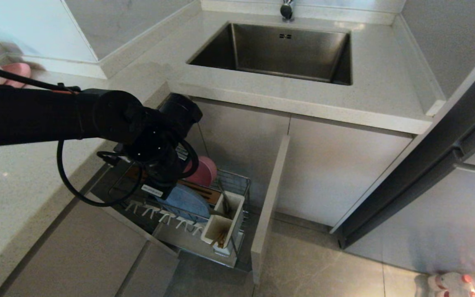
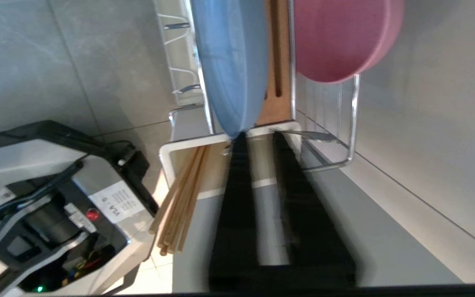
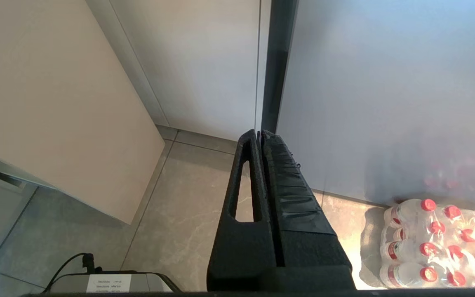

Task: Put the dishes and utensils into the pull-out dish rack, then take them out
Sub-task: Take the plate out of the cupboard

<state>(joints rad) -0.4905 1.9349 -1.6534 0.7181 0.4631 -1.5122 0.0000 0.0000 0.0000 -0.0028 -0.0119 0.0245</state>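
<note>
The pull-out dish rack (image 1: 237,181) stands drawn out under the counter, its beige front panel (image 1: 268,206) at the right end. The blue plate (image 2: 229,62) stands on edge beside the wooden strip (image 2: 278,62), and the pink bowl (image 2: 340,37) leans behind it. Chopsticks (image 2: 179,202) stick out of the white utensil box (image 2: 167,152); the silver spoon (image 2: 311,135) lies at the box's other end. My left gripper (image 2: 260,136) hovers over the plate, narrowly open and empty, one fingertip at the plate's rim. My right gripper (image 3: 260,132) hangs shut over the floor.
The steel sink (image 1: 204,49) is set in the counter above the rack. A pink dish (image 1: 17,72) lies at the counter's far left. A dark door (image 1: 447,156) stands at the right. A pack of red-capped bottles (image 3: 431,239) sits on the floor, and my base (image 2: 56,198) is beside the rack.
</note>
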